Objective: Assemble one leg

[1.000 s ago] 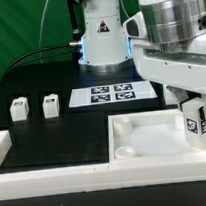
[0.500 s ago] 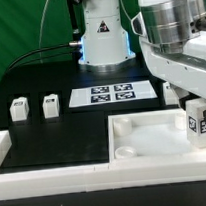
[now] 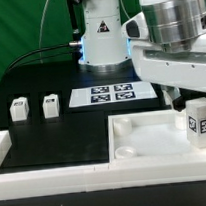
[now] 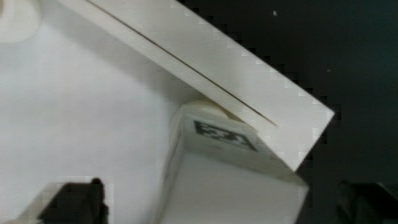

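The leg, a small white post with a black-and-white tag, stands upright in the right corner socket of the large white tray. My gripper hangs just over it. In the wrist view the leg sits between my fingertips, with a gap on each side, so my gripper is open around it. The tray wall runs behind the leg.
Two more small white legs stand on the black table at the exterior view's left. The marker board lies behind the tray, in front of the robot base. A white rail runs along the front.
The jaws have spread off the leg, and it now stands free in the tray corner. Its tag face has not shifted in the exterior view.
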`<move>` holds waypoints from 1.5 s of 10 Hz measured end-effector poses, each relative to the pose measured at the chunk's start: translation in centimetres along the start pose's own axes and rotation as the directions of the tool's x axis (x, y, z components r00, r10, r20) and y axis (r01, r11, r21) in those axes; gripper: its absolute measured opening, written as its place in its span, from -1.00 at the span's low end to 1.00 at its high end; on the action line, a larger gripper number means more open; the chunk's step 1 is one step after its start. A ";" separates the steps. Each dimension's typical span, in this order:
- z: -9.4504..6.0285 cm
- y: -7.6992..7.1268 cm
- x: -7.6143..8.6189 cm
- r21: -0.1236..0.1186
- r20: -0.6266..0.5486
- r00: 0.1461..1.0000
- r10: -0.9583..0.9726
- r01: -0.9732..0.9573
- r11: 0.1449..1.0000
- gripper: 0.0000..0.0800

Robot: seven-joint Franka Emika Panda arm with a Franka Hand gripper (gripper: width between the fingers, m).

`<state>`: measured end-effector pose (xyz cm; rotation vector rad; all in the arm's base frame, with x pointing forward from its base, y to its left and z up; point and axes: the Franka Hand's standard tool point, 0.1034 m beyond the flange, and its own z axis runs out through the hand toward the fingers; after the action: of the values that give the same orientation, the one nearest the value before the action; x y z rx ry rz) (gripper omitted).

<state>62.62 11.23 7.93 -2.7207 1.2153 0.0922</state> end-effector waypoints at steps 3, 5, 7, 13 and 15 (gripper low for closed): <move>0.2 -0.3 -0.7 -0.034 -0.014 0.947 -0.322 0.321 0.946 0.62; 0.2 -0.5 -0.8 -0.080 -0.015 0.822 -0.570 0.567 0.820 0.62; 0.1 -0.9 -0.6 -0.112 0.019 0.632 -0.775 0.771 0.627 0.62; -0.1 -0.7 -0.2 -0.106 0.041 0.497 -0.867 0.865 0.491 0.59; -0.1 -0.7 -0.2 -0.106 0.041 0.497 -0.867 0.865 0.491 0.16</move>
<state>63.05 11.82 8.10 -3.0646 -0.3278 0.0029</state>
